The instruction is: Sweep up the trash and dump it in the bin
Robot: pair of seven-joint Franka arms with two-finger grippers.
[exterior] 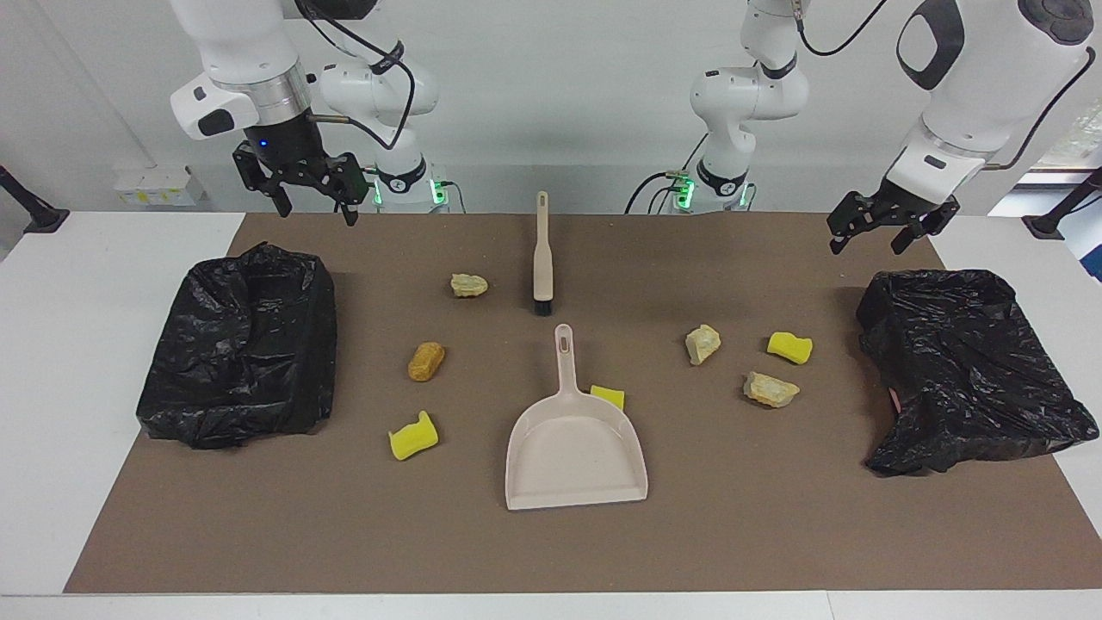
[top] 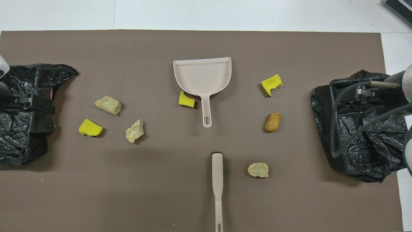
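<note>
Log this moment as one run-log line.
left gripper: open, raised, empty | right gripper: open, raised, empty | brush, dustpan: untouched | trash: seven pieces on mat | step: not started

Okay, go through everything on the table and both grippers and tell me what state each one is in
Left gripper: open, empty, raised over the black-lined bin at its end of the mat.
Right gripper: open, empty, raised over the black-lined bin at its end of the mat.
Dustpan: flat on the mat, empty.
Brush: lying on the mat, untouched.
Trash pieces: all seven loose on the mat, none swept.
Black-lined bins: one at each end, nothing visible inside.
</note>
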